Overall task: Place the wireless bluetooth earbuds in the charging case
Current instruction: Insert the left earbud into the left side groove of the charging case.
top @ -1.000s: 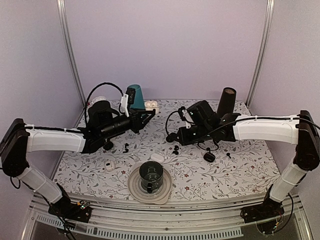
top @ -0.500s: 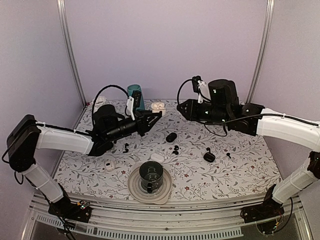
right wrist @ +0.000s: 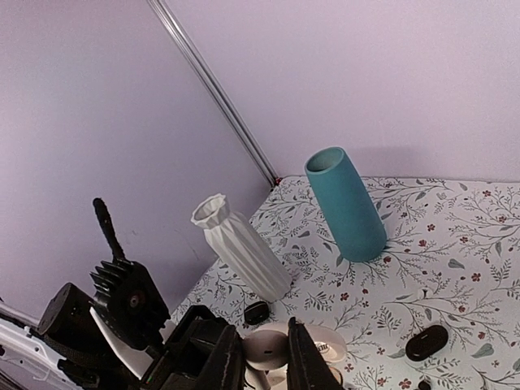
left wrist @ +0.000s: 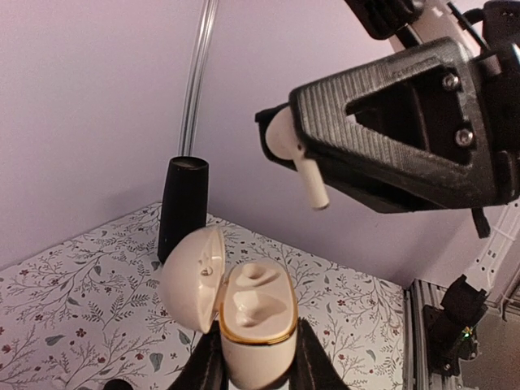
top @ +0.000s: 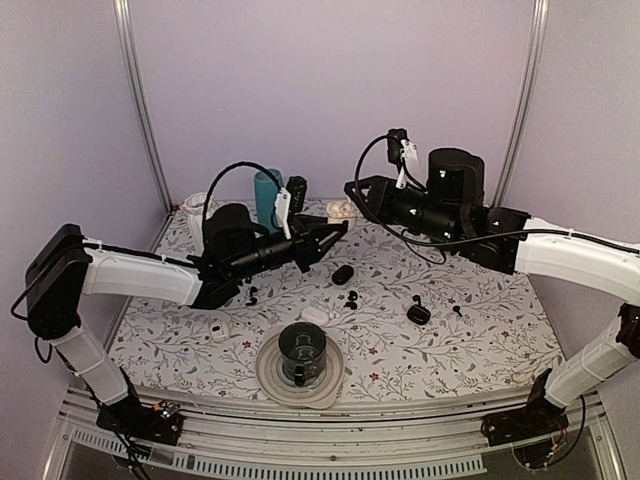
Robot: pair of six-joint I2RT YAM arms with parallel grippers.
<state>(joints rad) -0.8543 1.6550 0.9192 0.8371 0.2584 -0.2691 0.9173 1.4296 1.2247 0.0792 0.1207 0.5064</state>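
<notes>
Within the left tool (left wrist: 258, 367), clamped: open white case (left wrist: 256, 313), sockets empty; right tool (right wrist: 264, 366) pinches white earbud (left wrist: 299, 158)

The charging case (left wrist: 253, 321) was a cream-white pebble with a gold rim, held upright in the air by the left gripper (left wrist: 260, 370), to the right of the teal vase (top: 267, 192) as seen from the arms' side. Its lid stood hinged open to one side, and both of its 2 sockets were empty. Just above it, not touching, the right gripper (right wrist: 266, 357) pinched 1 white earbud (left wrist: 294, 154) by its rounded head, the short stem slanting down toward the open case. Tiny black earbuds (top: 351, 298) lay on the table, nearer the arms than the vase and to its right, 2 of them close together.
</notes>
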